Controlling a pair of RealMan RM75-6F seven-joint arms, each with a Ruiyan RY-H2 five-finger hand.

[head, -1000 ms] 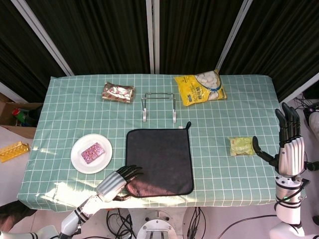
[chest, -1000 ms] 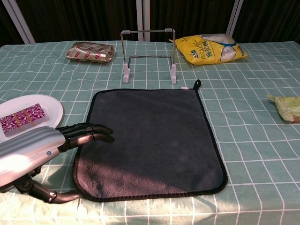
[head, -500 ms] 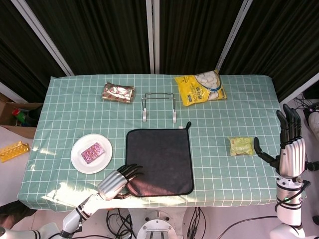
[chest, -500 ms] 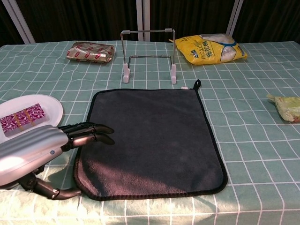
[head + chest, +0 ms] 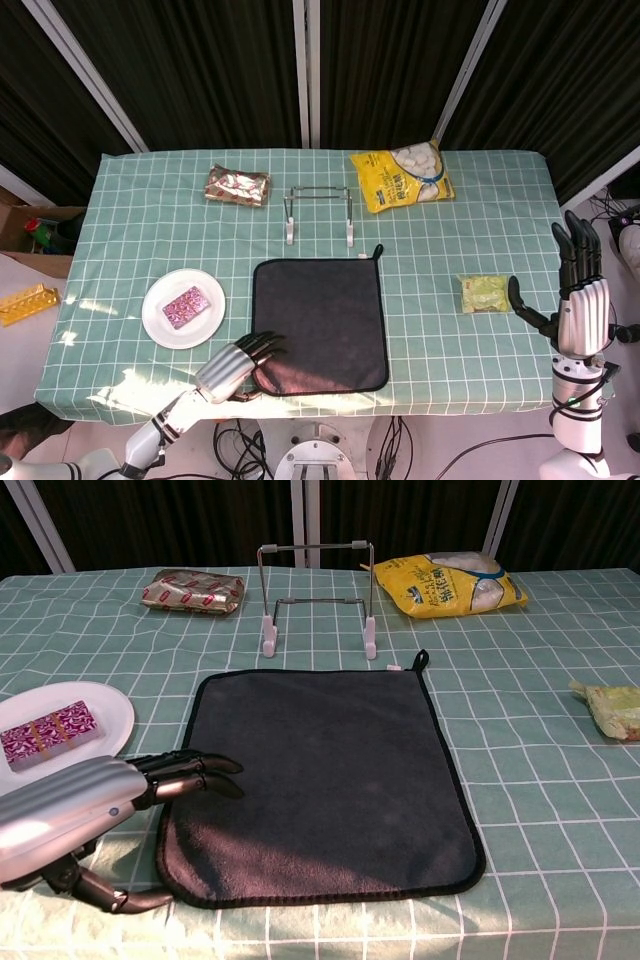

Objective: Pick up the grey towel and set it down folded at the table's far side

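Grey towel (image 5: 325,780), a flat dark microfibre cloth with black stitched edging and a small hanging loop at its far right corner, is spread unfolded on the green checked surface (image 5: 540,770) near the front edge. The left hand (image 5: 75,815) is seen at the towel's near left corner, its dark fingers (image 5: 195,773) stretched out side by side over the cloth's left border while the thumb reaches along the surface at the front corner; whether the edge is actually pinched between them cannot be told. From the head view the same left hand (image 5: 232,368) is seen at the front edge of the surface with its fingertips on the towel (image 5: 320,322).

Just left of the fingers, a round white plate (image 5: 110,712) carrying a small pink patterned packet (image 5: 45,734) is found. Beyond the fingers, past the towel's far edge, a wire stand with white feet (image 5: 315,600) is placed upright. Further back, a shiny red-brown foil packet (image 5: 195,590) and a yellow bag of white pieces (image 5: 450,584) are seen.

The right hand (image 5: 578,295) is held upright beyond the right edge of the surface, its fingers (image 5: 572,245) extended, apart and empty. Just left of those fingers a small yellow-green packet (image 5: 484,293) is lying.
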